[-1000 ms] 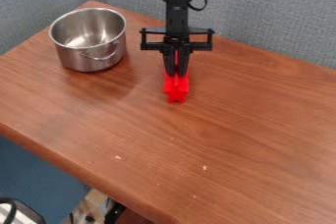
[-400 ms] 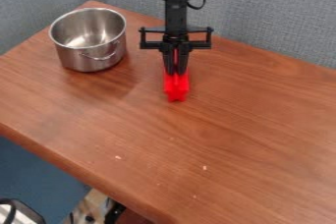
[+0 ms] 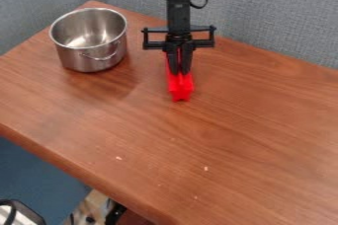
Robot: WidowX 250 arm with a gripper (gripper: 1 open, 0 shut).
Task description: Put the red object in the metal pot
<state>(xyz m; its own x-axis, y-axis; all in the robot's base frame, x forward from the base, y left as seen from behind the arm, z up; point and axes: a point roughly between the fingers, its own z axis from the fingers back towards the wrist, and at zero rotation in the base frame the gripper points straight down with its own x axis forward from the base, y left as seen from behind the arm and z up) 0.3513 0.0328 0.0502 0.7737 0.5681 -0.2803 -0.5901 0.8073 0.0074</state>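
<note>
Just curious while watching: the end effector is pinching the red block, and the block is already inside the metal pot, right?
Not quite. The end effector is shut on the red block, but the camera view shows the block over the table, right of the empty metal pot.

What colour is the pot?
Shiny silver; the pot shows clearly in the camera view.

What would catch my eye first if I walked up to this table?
Probably the bright red object near the middle of the brown wooden table, with the black gripper coming down from above and shut on its upper end. Next, the shiny metal pot standing empty toward the table's far left corner, apart from the red piece.
</note>
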